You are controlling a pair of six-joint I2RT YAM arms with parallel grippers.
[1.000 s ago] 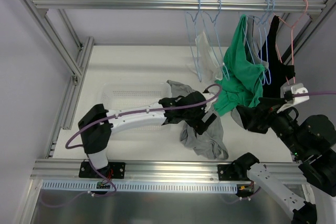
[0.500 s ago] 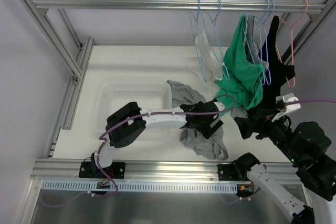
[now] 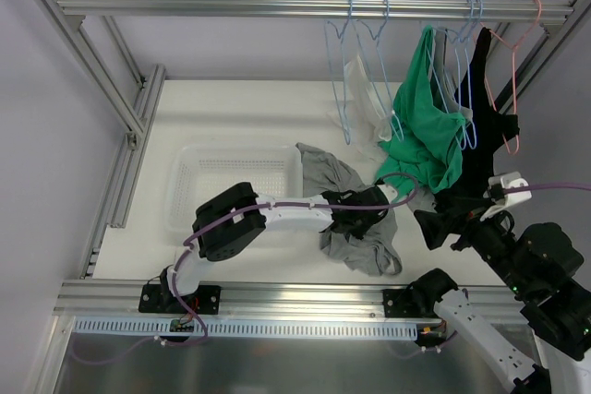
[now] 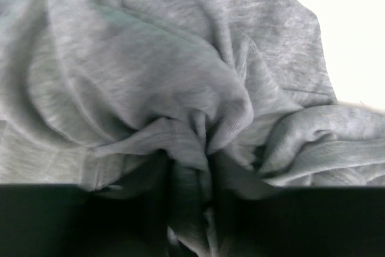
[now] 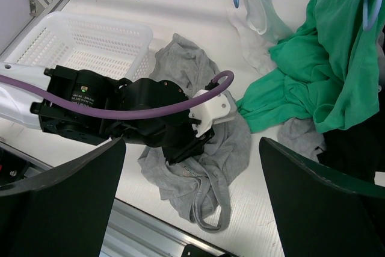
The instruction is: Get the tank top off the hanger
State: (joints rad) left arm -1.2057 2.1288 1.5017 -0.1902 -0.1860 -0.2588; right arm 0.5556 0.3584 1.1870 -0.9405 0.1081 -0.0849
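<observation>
– Since a second ago the left arm's elbow has swung in toward the middle of the white table [image 3: 231, 113], and the right gripper [image 3: 440, 226] has sunk nearer its own base. Where is the garment?

– I see the crumpled grey jersey tank top [image 3: 355, 246] off any hanger. It lies on the table just right of the white plastic mesh basket [image 3: 231, 165], close by the hem of the green cloth garment [image 3: 425, 126] that hangs under the aluminium rail [image 3: 277, 6].

– Does the left gripper [image 3: 363, 219] have it?

– From above I can't tell, because the wrist covers the tips. My left wrist camera settles it. There the tank top [image 4: 150, 70] is gathered into a tight pleat, nipped between the dark fingers [image 4: 72, 221].

– And the right one?

– Its own camera shows me both fingers [image 5: 66, 197] spread wide at the frame's edges, held above the table and apart from the cloth. That view also gives me a strap loop at the tank top's [image 5: 207, 209] near end, which is less plain from overhead.
</observation>
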